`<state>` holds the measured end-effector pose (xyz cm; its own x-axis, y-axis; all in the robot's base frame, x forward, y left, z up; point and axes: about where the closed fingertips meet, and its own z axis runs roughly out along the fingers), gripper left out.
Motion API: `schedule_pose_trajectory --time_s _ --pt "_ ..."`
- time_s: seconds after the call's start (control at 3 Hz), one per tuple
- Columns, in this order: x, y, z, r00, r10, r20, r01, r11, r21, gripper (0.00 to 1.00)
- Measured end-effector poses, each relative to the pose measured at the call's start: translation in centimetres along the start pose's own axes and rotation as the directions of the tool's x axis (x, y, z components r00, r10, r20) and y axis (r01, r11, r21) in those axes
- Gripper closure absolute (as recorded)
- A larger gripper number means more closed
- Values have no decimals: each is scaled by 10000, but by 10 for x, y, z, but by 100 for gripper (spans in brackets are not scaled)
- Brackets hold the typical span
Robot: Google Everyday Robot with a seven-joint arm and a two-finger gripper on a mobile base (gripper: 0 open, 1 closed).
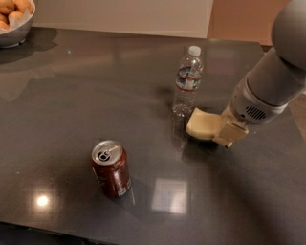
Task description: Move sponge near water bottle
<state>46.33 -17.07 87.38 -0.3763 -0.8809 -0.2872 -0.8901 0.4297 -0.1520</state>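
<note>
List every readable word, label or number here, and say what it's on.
Clear plastic water bottle, red-and-dark label: too blurred to read.
Dark red soda can: print too blurred to read.
Robot's hand, holding the pale yellow foam sponge beside the bottle: no text.

A dark, glossy table (71, 95) fills nearly all I see. A white wall (124, 14) runs along 12 o'clock, with a tan panel (239, 19) at 1. Light glares off the top in a square patch (169, 196) at 6 and a small spot (42, 201) at 8. My pincer (229, 135) grips the sponge (201, 125) at 3.
</note>
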Motion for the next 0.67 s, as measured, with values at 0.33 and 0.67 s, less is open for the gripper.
schedule_pose_trajectory --time_s 0.33,0.67 --pt "4 -16 16 9999 149 35 -149 9999 -40 82" --pt "1 -26 29 9995 205 238 -202 9997 -114 59"
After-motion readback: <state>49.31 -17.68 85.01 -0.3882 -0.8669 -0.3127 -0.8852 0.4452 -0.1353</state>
